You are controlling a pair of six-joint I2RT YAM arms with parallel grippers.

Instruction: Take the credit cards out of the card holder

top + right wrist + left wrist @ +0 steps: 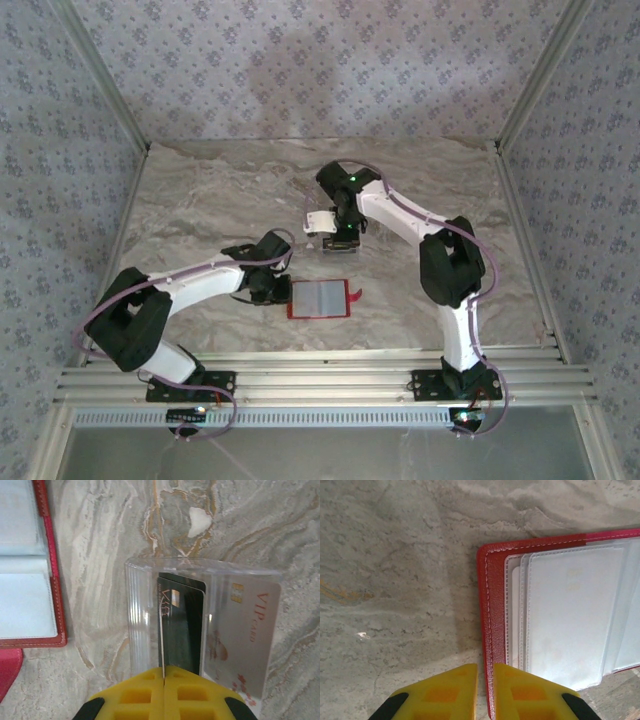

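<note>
A: Top view: red card holder (320, 298) lies open, lower centre. The left gripper (279, 291) is at its left edge, the right gripper (338, 243) above it, at the clear tray (322, 221).
B: Left wrist: jaws a slit apart on the red rim; grip, cannot tell. Pale sleeves (570, 610), soft.
A: Right wrist: jaws clamped on 1 dark card (182, 625), upright in tray, pale VIP card (250, 630) beside. Likely thin, stiff, slick, light: pinch a short edge.

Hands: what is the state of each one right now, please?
Left hand: part open at the red edge of the card holder.
Right hand: closed on a dark credit card, over the clear tray.
</note>
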